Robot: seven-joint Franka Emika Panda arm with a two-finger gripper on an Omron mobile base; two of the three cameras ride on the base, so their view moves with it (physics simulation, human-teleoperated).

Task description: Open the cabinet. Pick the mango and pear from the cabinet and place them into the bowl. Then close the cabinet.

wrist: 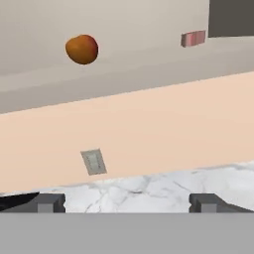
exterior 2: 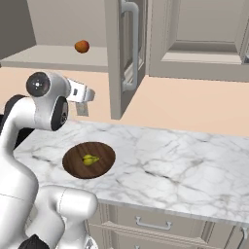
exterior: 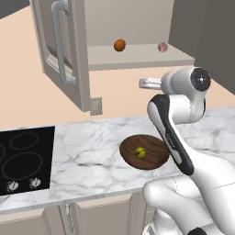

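The cabinet (exterior: 137,56) stands open, its left door (exterior: 64,50) swung out toward me with the silver bar handle showing. An orange mango (exterior: 120,45) (exterior 2: 81,46) (wrist: 82,49) rests on the cabinet shelf. The yellow-green pear (exterior: 140,152) (exterior 2: 89,159) lies in the dark wooden bowl (exterior: 153,160) (exterior 2: 104,154) on the marble counter. My gripper (exterior: 147,83) (exterior 2: 86,95) (wrist: 128,203) hangs open and empty above the bowl, below the shelf's front edge, pointing at the wall.
A small pink block (exterior: 162,47) (wrist: 193,38) sits on the shelf right of the mango. A wall outlet (exterior: 96,106) (wrist: 93,161) is under the cabinet. A black cooktop (exterior: 23,156) lies at the counter's left. The open door (exterior 2: 127,48) juts out beside the arm.
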